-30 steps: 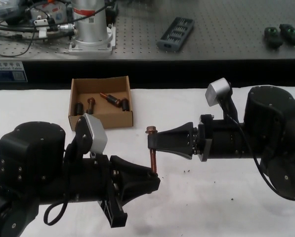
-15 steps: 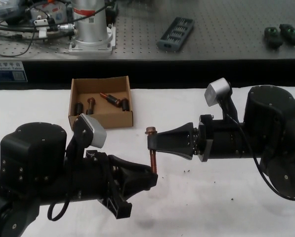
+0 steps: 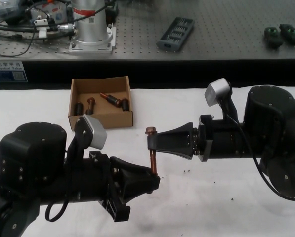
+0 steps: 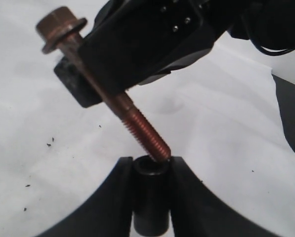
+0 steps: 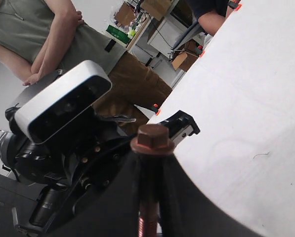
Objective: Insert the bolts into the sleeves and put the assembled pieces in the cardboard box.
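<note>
Left arm has edged back up slightly, its jaws clamped on the sleeve [image 4: 151, 202]. Right jaws, unmoved, grip the bolt [image 4: 146, 132] below its head. Its tip touches the sleeve's mouth, tilted and not yet in. Several pieces [image 3: 110, 98] already lie in the box [image 3: 101, 118], near the white surface's [image 3: 211, 197] far edge, left of middle. Beyond is a perforated table [image 3: 226, 29] with a metal post [image 3: 90, 22].

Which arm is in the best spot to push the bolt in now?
Probably the right. The right hand holds the bolt, tilted, with its tip at the mouth of the sleeve. The left hand only grips that sleeve.
</note>
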Available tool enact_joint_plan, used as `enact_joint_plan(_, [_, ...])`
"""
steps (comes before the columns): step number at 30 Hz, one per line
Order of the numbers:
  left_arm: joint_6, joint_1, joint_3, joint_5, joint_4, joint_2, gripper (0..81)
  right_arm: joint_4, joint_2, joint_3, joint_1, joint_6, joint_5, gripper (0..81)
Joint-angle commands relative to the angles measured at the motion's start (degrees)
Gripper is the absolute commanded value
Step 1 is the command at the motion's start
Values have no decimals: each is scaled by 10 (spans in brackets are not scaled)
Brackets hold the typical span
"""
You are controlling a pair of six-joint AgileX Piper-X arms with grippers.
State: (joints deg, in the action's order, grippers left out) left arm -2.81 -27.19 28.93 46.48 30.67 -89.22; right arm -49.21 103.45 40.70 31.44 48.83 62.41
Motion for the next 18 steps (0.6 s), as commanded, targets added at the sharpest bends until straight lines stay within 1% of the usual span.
enact_joint_plan(1, [12,-1,7,10,12,0,6,-4,0,4,1,-11,1,43])
enact_joint_plan(7, [23,-1,7,18,38,0,6,-4,0,4,1,-13,1,43])
enact_joint_plan(13, [-17,-1,11,10,42,0,6,-4,0,4,1,-16,1,43])
enact_joint_plan(16, [-57,-1,11,-1,42,0,6,-4,0,4,1,-18,1,43])
enact_joint_plan(18, [-107,-1,11,-19,41,0,6,-4,0,4,1,-18,1,43])
